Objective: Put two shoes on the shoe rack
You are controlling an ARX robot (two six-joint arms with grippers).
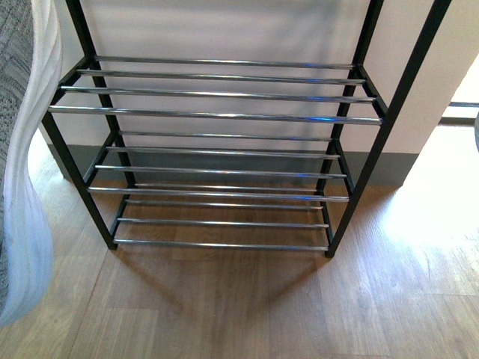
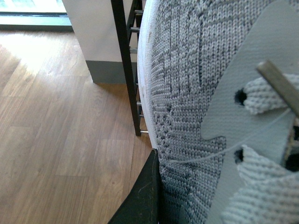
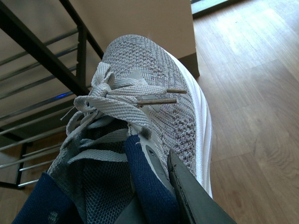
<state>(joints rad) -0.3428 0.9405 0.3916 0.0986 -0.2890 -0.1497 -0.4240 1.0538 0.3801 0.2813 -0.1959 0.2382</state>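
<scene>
While the shoe rack [image 1: 217, 115] stands in front of me against the pale wall [image 1: 224, 30], its chrome rods carry nothing on the three tiers I can see from the front. Its black frame rests on the wooden floor [image 1: 224, 314].

My left pincer [image 2: 156, 179] is clamped on the left-hand shoe [image 2: 187, 93]. Only one black finger [image 2: 142, 200] shows in the wrist view, pressed flat along the white edge of the sole, and the grey knit upper and a lace fill most of the right half. From the front, the same shoe hangs at the far left edge, raised off the floor, close to the camera, beside the rack's left post and not on any tier.

My right pincer [image 3: 159, 196] is closed on the right-hand shoe [image 3: 154, 70] at its collar. A dark grey finger [image 3: 191, 196] lies along the outside, next to the navy lining. The toe points away from my wrist, the grey laces are tied in a loose bow, and the thick white ridged sole runs down one side. This shoe is held near the rack's side frame, above the floor, and touches none of the rods.
</scene>
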